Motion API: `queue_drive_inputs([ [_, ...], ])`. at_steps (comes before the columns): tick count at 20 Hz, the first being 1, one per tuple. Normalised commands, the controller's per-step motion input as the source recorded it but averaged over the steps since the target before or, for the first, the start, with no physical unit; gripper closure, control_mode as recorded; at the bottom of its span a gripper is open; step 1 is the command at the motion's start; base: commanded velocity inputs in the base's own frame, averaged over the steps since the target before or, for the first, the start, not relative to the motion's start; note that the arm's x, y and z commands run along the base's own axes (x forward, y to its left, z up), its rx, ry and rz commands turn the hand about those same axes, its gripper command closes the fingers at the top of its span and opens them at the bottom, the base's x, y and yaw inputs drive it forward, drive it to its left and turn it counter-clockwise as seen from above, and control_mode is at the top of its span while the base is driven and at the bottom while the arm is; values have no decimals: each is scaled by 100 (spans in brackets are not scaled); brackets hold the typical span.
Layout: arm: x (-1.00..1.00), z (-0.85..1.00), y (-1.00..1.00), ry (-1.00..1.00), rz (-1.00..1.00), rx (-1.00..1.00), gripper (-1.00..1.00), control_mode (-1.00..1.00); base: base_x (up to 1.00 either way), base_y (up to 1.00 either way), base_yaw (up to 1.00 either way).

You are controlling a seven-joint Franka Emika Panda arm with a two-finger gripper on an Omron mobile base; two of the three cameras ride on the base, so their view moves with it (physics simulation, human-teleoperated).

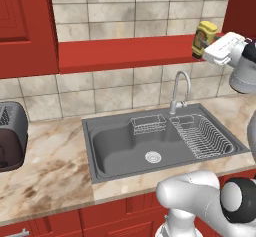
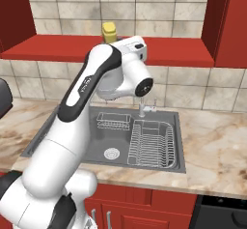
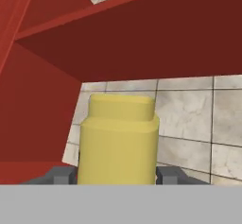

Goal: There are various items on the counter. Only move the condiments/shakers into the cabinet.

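A mustard-yellow bottle with a dark label (image 1: 204,37) is at the right end of the open red cabinet shelf (image 1: 125,53), in front of the beige tile back wall. My gripper (image 3: 113,175) is shut on it, with one dark finger (image 3: 59,175) on each side of its body (image 3: 118,142). From the right base view, only the bottle's cap (image 2: 109,30) rises above my white wrist, over the shelf floor (image 2: 58,47). Whether the bottle's base rests on the shelf is hidden. The veined marble counter (image 1: 45,176) lies below.
A grey sink (image 1: 125,146) with a curved faucet (image 1: 181,88) and a wire dish rack (image 1: 202,136) sits under the shelf. A dark toaster (image 1: 10,136) stands on the counter at far left. A red cabinet door (image 1: 25,26) adjoins the shelf's left end.
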Motion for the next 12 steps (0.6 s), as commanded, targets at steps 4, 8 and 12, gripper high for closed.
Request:
queue_drive_inputs([
  [4, 66, 2, 0, 15, -7, 0, 100, -100, 0, 0, 0],
  [8, 70, 0, 0, 17, -8, 0, 100, -100, 0, 0, 0],
  [12, 57, 0, 0, 15, -6, 0, 100, -100, 0, 0, 0],
])
